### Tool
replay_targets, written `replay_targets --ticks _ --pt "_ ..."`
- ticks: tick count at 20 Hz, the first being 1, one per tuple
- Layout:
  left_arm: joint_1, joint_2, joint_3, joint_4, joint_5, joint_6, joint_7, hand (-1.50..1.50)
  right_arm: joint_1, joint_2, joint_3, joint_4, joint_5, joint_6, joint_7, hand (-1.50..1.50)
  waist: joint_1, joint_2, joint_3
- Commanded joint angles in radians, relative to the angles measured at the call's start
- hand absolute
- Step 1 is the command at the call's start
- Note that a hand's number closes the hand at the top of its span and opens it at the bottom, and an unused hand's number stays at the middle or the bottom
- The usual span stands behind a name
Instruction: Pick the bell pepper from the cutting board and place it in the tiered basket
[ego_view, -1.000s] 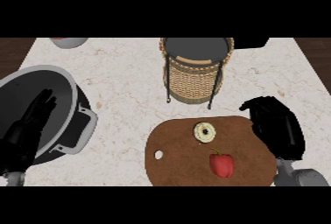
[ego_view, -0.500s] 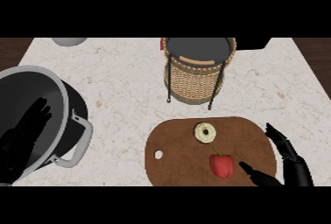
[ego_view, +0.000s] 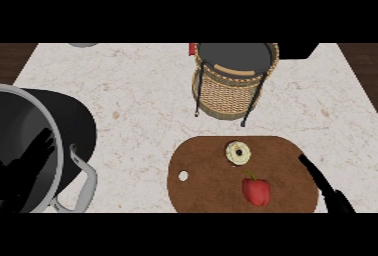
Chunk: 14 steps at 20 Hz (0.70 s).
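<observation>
The pale marble worktop (ego_view: 140, 90) has its widest bare stretch in the middle, between the big black pot (ego_view: 80, 127) at the left edge and the tiered basket (ego_view: 230, 82) near the far edge. The brown cutting board (ego_view: 203, 192) lies at the near edge, right of centre, with a strip of bare stone between it and the basket's legs. The pot's grey handle (ego_view: 83, 182) juts toward the board's left rim and stays apart from it.

The bell pepper (ego_view: 256, 191) lies on the board's near right part, stem pointing away, with bare wood all round it. A pale ring-shaped food (ego_view: 238, 152) sits farther back on the board, apart from the pepper.

The right hand (ego_view: 319, 177) comes in from the lower right corner, its fingers straight and stretched along the board's right rim, near the pepper but not touching it. The left hand (ego_view: 31, 165) shows over the pot at the left, fingers up and spread, holding nothing
</observation>
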Motion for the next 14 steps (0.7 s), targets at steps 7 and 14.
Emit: replay_targets --ticks 7,14 --pt "-0.055 -0.037 -0.001 0.07 -0.033 -0.029 0.0 0.0 -0.161 -0.008 0.136 -0.341 0.165 0.16 0.683 -1.5 0.014 0.0 0.0" --pt "-0.072 -0.058 0.033 0.102 -0.037 -0.068 0.01 0.0 -0.211 0.013 0.124 -0.365 0.163 0.284 0.913 -1.5 0.01 -0.001 0.002"
